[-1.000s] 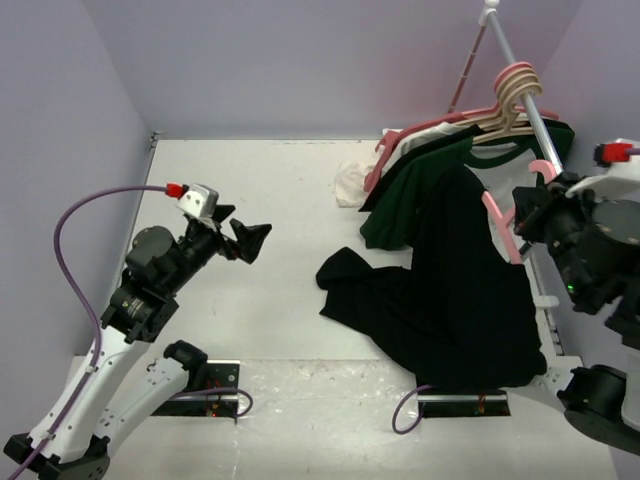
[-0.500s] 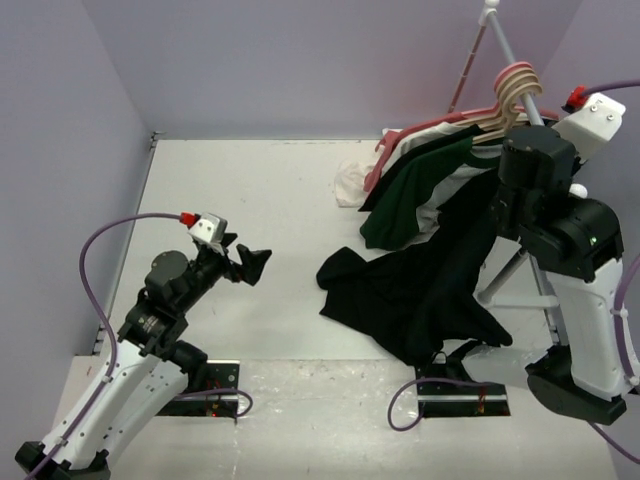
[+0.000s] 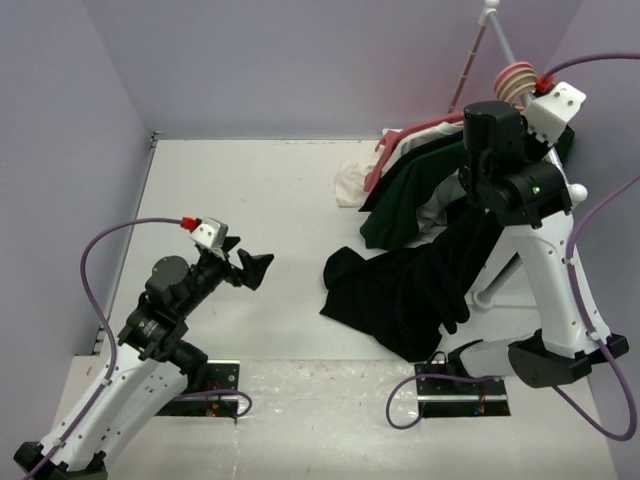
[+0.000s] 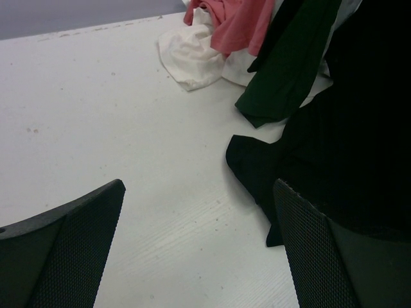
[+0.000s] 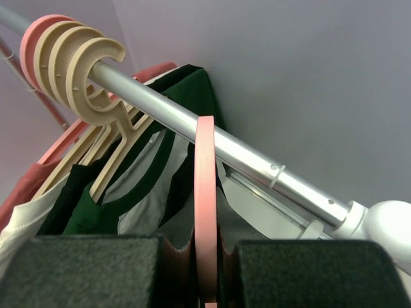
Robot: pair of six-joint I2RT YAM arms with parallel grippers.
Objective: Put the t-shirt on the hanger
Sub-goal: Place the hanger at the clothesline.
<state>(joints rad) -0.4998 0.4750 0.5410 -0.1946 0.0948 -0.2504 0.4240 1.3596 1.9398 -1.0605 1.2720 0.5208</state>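
Observation:
My right gripper (image 5: pixel 205 247) is shut on the curved hook of the pink hanger (image 5: pixel 205 186), which stands edge-on against the silver rail (image 5: pixel 257 163). In the top view my right arm (image 3: pixel 500 150) is raised to the rail and hides its own fingers and the hanger. The black t-shirt (image 3: pixel 430 290) hangs down from below that wrist, its lower part lying on the table. It also shows in the left wrist view (image 4: pixel 347 154). My left gripper (image 3: pixel 250 268) is open and empty above the table, left of the shirt (image 4: pixel 198 192).
Cream hangers (image 5: pixel 83 64) hang on the rail left of the pink hook (image 3: pixel 517 78). A dark green shirt with white front (image 3: pixel 400 210), a pink garment (image 3: pixel 400 145) and a white cloth (image 3: pixel 350 183) lie below the rail. Lilac walls enclose the table.
My right arm has swung back and slightly down, carrying the pink hanger to the rail. The black t-shirt has been pulled back. My left arm has lowered a little.

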